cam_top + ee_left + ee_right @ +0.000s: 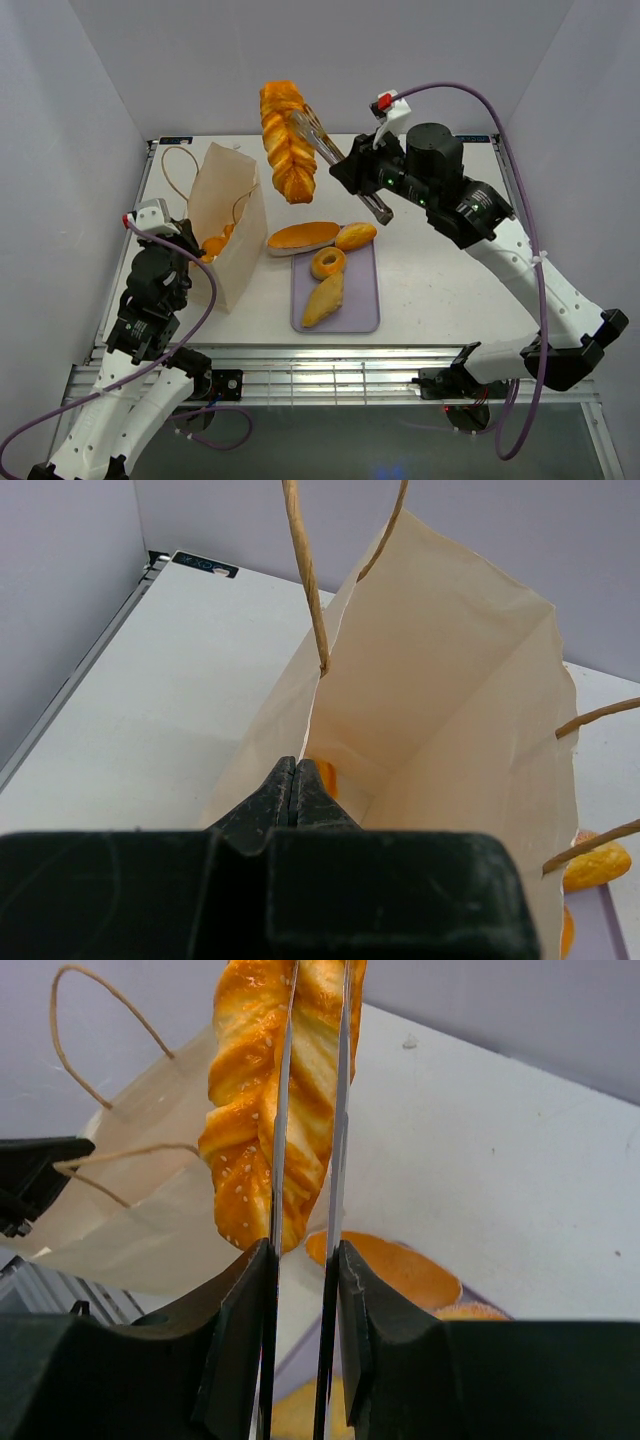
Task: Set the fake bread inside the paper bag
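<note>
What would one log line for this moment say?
left end effector: pinching paper bag rim | right end effector: clamping tongs | tongs: holding braided loaf aloft | tray: four bread pieces

No legible text; corner sticker (204, 564) print too small

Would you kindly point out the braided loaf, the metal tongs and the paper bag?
braided loaf (283, 150), top external view, middle of its plaited body.
metal tongs (322, 142), top external view, blades beside the loaf.
paper bag (222, 190), top external view, its upper wall panel.
</note>
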`<action>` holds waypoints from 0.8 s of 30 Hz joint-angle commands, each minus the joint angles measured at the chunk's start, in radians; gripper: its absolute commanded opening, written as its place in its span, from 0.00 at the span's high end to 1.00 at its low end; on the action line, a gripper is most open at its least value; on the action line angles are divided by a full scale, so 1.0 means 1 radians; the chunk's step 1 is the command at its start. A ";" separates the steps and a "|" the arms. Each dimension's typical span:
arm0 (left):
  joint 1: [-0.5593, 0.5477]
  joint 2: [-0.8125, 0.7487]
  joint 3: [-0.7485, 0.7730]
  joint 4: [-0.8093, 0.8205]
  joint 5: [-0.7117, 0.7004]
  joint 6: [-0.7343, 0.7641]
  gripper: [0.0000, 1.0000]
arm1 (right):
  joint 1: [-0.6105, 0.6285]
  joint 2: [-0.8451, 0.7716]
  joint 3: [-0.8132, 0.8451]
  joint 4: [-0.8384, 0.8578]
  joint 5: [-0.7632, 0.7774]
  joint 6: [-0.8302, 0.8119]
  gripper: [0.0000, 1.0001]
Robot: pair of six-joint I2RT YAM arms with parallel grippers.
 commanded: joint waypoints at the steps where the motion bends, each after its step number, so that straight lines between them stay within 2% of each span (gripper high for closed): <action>1: -0.004 0.017 0.025 0.024 0.005 0.009 1.00 | -0.003 0.053 0.109 0.170 -0.059 -0.049 0.74; 13: -0.004 0.043 0.034 0.035 0.017 0.012 1.00 | -0.003 0.299 0.347 0.293 -0.186 -0.045 0.74; 24: -0.003 0.060 0.042 0.043 0.017 0.017 1.00 | 0.014 0.415 0.333 0.449 -0.324 -0.005 0.75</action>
